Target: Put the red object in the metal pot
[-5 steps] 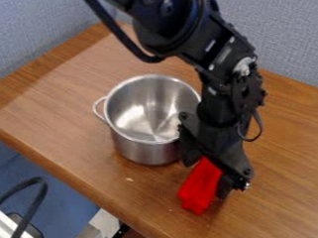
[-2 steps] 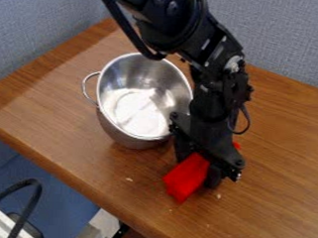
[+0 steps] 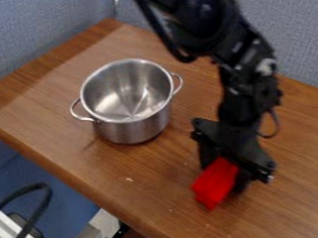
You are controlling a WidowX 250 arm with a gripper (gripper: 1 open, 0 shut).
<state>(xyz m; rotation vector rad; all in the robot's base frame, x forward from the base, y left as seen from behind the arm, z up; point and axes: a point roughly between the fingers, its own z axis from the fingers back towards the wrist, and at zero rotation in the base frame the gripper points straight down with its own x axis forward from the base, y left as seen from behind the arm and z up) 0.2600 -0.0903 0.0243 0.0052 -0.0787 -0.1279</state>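
The red object [image 3: 216,184] is a bright red block near the table's front right edge, right of the pot. My gripper [image 3: 227,164] comes down onto its upper end, and its black fingers are shut on the red object. The metal pot [image 3: 125,100] stands upright and empty on the wooden table, to the left of the gripper and well apart from it. The block's upper end is hidden by the fingers.
The wooden table [image 3: 57,87] ends close in front of the red block, with the floor below. A blue wall [image 3: 47,17] stands behind. A black cable [image 3: 20,199] loops below the table's front left edge.
The gripper has shut on the red object. In the frame the arm and block now sit further right, and the pot further left and up.
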